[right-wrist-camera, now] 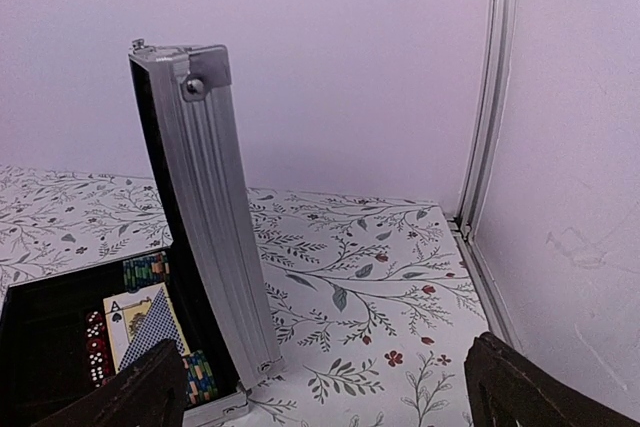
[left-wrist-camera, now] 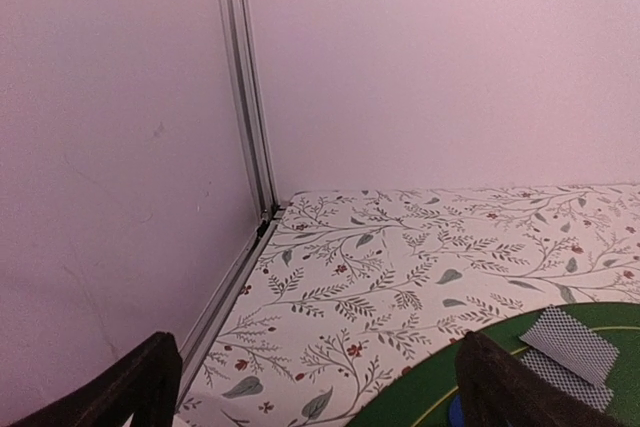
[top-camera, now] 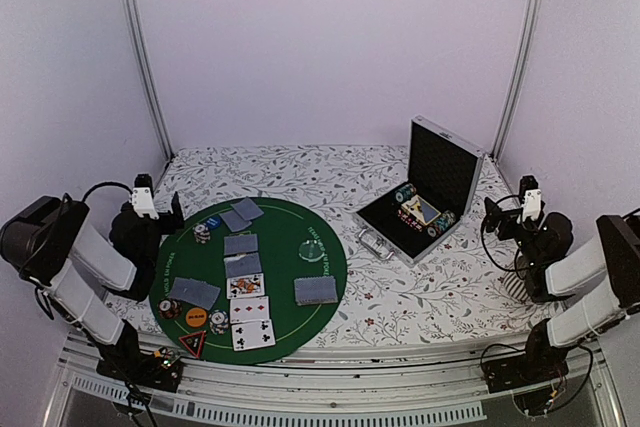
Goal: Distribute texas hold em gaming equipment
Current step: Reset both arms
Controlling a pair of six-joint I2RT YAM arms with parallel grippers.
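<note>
Between picks, left gripper (left-wrist-camera: pixel 318 347) and right gripper (right-wrist-camera: pixel 322 347) are held wide, empty; chips (top-camera: pixel 405 192) in case (top-camera: pixel 445 162), 2 o'clock of mat (top-camera: pixel 290 322), are likely fetched next.

Left arm (top-camera: pixel 95 259), right arm (top-camera: pixel 588 277) folded low; left fingers (left-wrist-camera: pixel 125 392), right fingers (right-wrist-camera: pixel 525 392) spread wide, empty.

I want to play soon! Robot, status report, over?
Open, empty: left end effector, right end effector. On green mat: cards, chips. Nothing blocking.
</note>
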